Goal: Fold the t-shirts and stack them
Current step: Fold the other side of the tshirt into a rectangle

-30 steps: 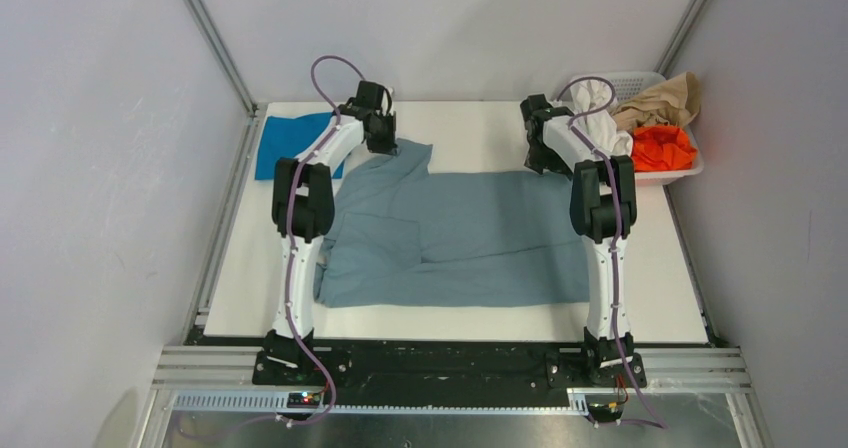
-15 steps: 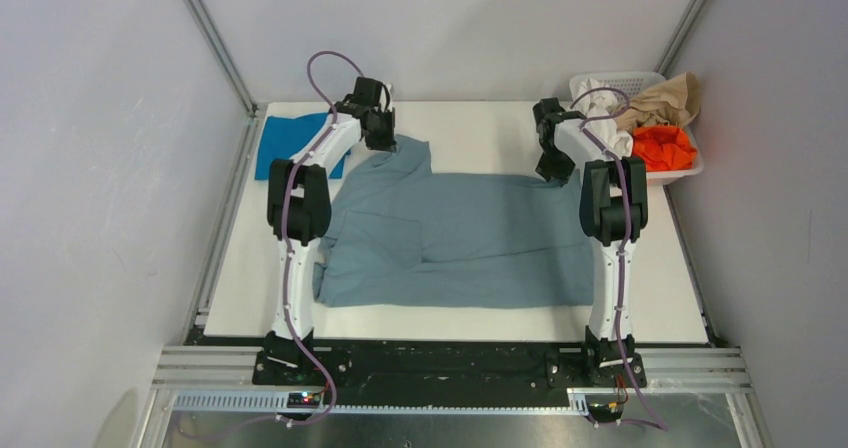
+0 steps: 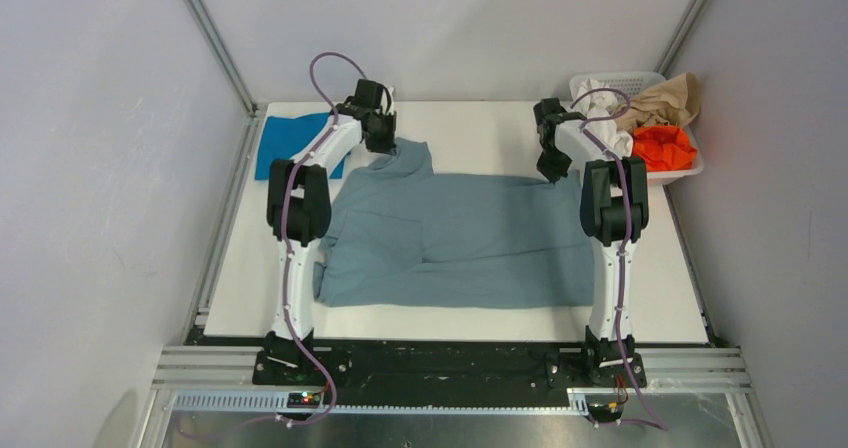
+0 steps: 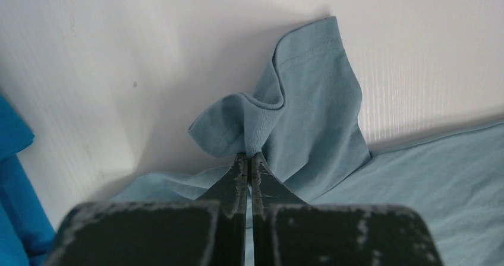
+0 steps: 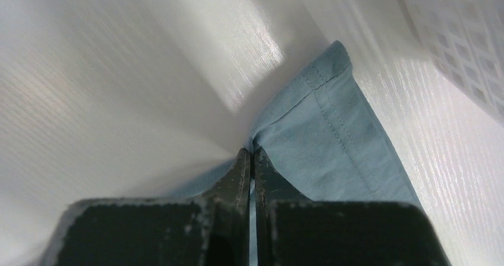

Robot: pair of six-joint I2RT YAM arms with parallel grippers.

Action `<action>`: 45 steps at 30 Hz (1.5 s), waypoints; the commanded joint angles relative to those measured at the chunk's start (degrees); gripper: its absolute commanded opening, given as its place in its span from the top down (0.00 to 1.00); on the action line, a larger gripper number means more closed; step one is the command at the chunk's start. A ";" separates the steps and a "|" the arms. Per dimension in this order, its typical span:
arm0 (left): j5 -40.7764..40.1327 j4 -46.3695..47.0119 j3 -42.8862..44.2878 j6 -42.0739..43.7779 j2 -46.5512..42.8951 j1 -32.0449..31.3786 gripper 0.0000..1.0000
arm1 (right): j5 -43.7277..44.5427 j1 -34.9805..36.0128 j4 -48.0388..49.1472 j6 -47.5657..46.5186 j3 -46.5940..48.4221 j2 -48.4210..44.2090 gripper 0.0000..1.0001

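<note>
A large dusty grey-blue t-shirt [image 3: 460, 233] lies spread across the middle of the table. My left gripper [image 3: 385, 146] is shut on its far left corner, a puckered sleeve fold [image 4: 261, 120] bunched at the fingertips. At the far right corner my right gripper [image 3: 548, 173] is shut on the stitched hem [image 5: 321, 129]. The brighter blue t-shirt [image 3: 290, 143] lies folded at the far left of the table, partly behind the left arm.
A white basket [image 3: 668, 176] at the far right corner holds white, tan and orange cloths [image 3: 662, 146]. Metal frame posts and grey walls close in both sides. The arms' bases sit at the near edge.
The right gripper came down onto the shirt's far right corner and closed on the hem. The left gripper kept its hold and barely moved.
</note>
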 commanded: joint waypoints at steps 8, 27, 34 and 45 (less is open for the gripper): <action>-1.40 5.32 -11.25 2.65 -14.05 -2.24 1.00 | 1.65 3.00 7.09 -0.62 -11.34 -11.77 1.00; -10.90 20.91 -57.21 0.44 -49.23 -9.42 1.00 | 7.65 12.43 7.57 3.23 -36.26 -37.22 1.00; -15.53 22.62 -68.89 -3.98 -63.57 -12.32 1.00 | 9.05 13.28 5.86 4.47 -44.74 -47.81 1.00; -17.49 22.64 -80.16 -10.50 -78.72 -14.10 1.00 | 7.25 11.88 7.21 2.65 -51.77 -55.87 1.00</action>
